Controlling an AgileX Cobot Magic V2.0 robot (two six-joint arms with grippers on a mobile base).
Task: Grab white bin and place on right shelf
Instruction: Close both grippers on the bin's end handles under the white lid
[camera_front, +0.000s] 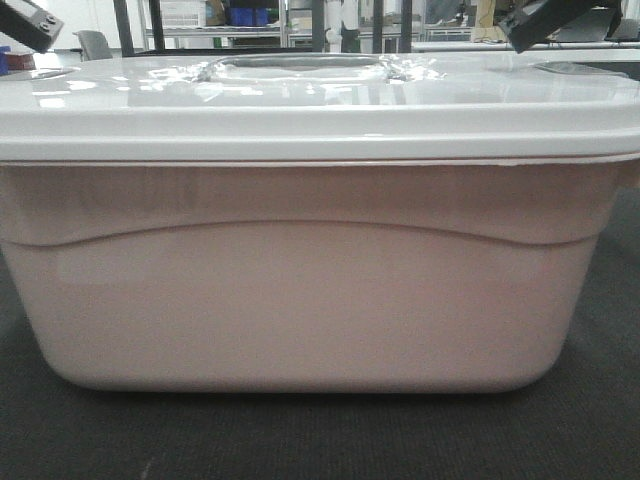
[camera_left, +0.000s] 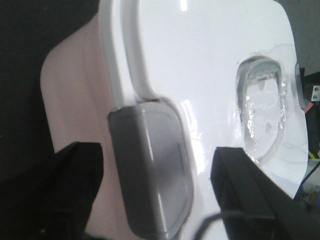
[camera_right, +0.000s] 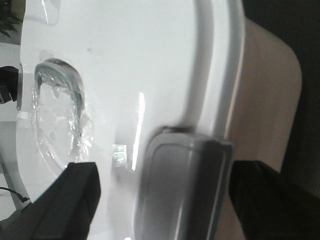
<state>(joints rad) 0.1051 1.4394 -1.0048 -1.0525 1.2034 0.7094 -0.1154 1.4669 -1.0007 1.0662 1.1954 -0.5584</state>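
Observation:
The white bin (camera_front: 300, 300) fills the front view: a pinkish translucent tub with a curved side ridge under a glossy white lid (camera_front: 300, 110) with a recessed handle (camera_front: 295, 67). It rests on a dark mat. My left gripper (camera_front: 25, 22) hovers at the bin's left end. In the left wrist view it (camera_left: 157, 160) is open, its jaws straddling the grey end latch (camera_left: 150, 175) without touching it. My right gripper (camera_front: 550, 20) is at the right end, also open (camera_right: 165, 175) around the other grey latch (camera_right: 185, 190). The right shelf is out of view.
The dark mat (camera_front: 300, 440) runs under and in front of the bin. Far behind it stand dark upright posts (camera_front: 125, 25), a blue crate (camera_front: 250, 15) and light tables (camera_front: 480, 45). The bin hides most of the space ahead.

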